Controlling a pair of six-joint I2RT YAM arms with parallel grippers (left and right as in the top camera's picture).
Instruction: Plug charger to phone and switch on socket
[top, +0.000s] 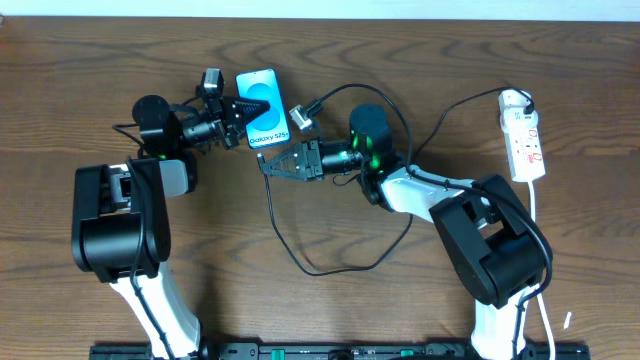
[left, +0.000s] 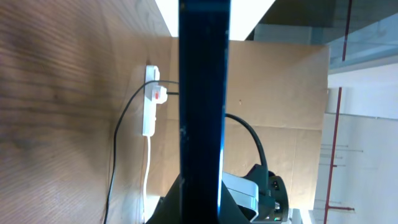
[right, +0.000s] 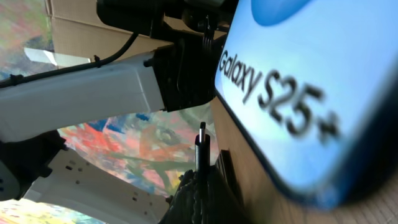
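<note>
Overhead: phone (top: 264, 106) clamped in left gripper (top: 243, 109); charger (top: 272, 200) tip just beside.

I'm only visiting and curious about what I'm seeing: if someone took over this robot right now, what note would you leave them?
Left gripper: shut on the phone, holding it with the screen in view.
Right gripper: shut on the charger near its connector end. The tip is close to the phone's edge but not yet inserted.
The socket lies far to the right, with neither gripper near it. I can't tell its switch position.
Done: phone and connector are both gripped and close together.
Left: push the connector into the phone, then switch on the socket.
</note>
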